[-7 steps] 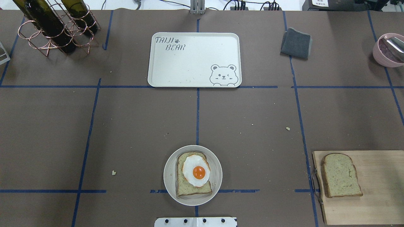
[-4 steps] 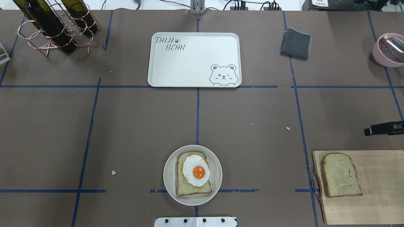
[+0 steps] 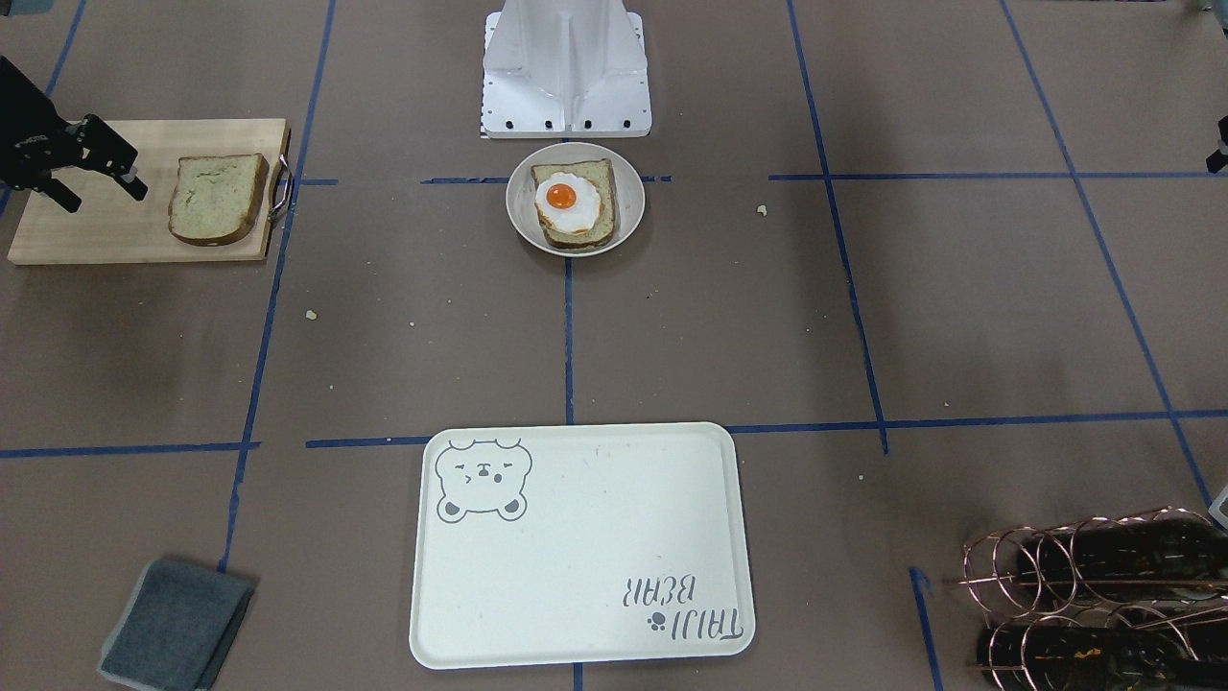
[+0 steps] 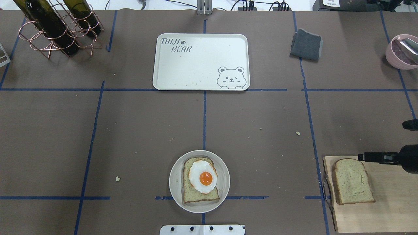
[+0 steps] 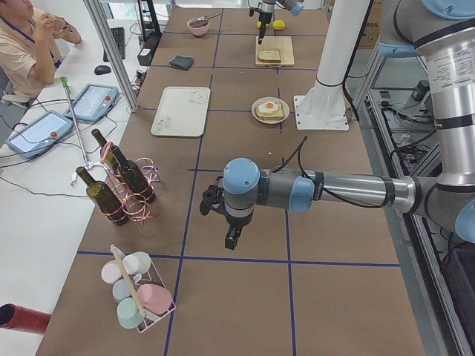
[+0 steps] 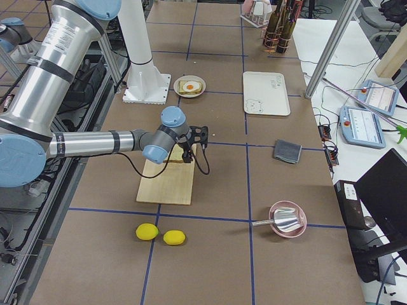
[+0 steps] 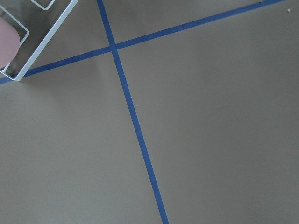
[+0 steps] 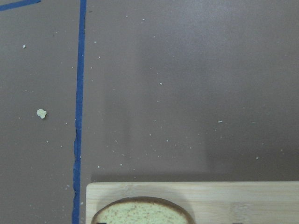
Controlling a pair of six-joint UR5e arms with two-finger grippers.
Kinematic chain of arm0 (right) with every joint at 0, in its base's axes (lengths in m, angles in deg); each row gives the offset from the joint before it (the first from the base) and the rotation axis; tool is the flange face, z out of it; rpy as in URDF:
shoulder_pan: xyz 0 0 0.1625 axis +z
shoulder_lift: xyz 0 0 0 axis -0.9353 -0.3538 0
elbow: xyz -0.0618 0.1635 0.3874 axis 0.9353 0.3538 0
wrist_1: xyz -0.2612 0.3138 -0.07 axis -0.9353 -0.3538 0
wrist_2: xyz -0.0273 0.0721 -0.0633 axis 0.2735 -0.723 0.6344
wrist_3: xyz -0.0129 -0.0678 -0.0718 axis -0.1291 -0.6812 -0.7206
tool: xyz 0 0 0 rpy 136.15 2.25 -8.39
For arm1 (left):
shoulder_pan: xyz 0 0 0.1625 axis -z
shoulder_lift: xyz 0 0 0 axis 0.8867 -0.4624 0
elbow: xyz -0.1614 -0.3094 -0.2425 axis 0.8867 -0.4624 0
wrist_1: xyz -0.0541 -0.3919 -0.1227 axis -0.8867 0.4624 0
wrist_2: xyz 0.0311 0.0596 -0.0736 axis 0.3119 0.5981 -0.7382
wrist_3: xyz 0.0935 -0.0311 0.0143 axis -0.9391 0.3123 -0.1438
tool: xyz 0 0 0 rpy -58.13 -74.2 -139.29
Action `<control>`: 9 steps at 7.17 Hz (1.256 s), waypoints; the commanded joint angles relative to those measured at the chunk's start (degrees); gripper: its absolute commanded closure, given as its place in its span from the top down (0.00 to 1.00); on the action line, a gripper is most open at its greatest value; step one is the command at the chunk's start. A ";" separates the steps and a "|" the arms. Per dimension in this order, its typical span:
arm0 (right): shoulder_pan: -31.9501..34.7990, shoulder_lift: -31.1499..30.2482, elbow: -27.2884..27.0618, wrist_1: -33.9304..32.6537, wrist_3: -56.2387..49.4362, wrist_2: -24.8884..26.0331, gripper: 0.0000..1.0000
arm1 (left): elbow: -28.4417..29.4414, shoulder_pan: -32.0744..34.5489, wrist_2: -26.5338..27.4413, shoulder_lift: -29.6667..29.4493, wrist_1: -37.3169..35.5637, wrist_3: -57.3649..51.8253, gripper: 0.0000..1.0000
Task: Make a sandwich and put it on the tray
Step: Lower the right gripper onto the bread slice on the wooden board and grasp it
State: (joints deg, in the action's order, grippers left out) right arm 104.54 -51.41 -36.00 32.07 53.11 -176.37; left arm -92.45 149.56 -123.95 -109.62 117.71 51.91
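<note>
Overhead exterior view tells me what has just changed. A second ago the right side of the table (image 4: 130,130) showed no arm. Then a black tip came in beyond the board. Now the right claw (image 3: 106,197) hangs over the far edge of the pale wooden cutting board (image 4: 392,209), just beside the loose slice of pale tan bread with dark brown crust (image 4: 353,181) lying flat there.

In the front-facing view its fingers are spread with nothing between them, and I see no contact with the slice. My right wrist camera catches only the slice's top edge at the bottom of its picture, so I judge the claw is not yet centred over the bread.

Nothing else has moved. The lower bread slice (image 4: 196,195) carries the white fried egg with orange yolk (image 4: 203,176) on the small round white plate (image 4: 174,182), close to the robot's base. The large cream-white rectangular tray (image 4: 196,71) with the bear drawing lies bare, well apart across the table.

The left claw (image 5: 230,237) hovers over bare table at the left end. It is spread.

I read this as the start of the reach for the top slice. Capping the egg and moving the sandwich to the tray are not yet done.
</note>
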 commanded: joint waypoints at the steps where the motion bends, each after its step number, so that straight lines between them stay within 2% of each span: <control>1: -5.20 -1.43 1.69 4.83 3.68 3.95 0.76 | -0.32 0.09 0.02 -0.06 0.00 0.00 1.00; 6: -6.96 -2.14 4.06 4.84 3.95 4.47 0.67 | -1.03 0.18 0.02 -0.06 0.00 0.00 1.00; 9: -8.10 -1.88 4.07 4.84 4.04 4.65 0.58 | -1.21 0.26 0.02 -0.06 0.00 0.00 1.00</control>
State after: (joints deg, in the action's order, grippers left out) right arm 96.85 -53.45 -31.92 36.91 57.12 -171.76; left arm -93.60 149.76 -123.92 -109.68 117.70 51.91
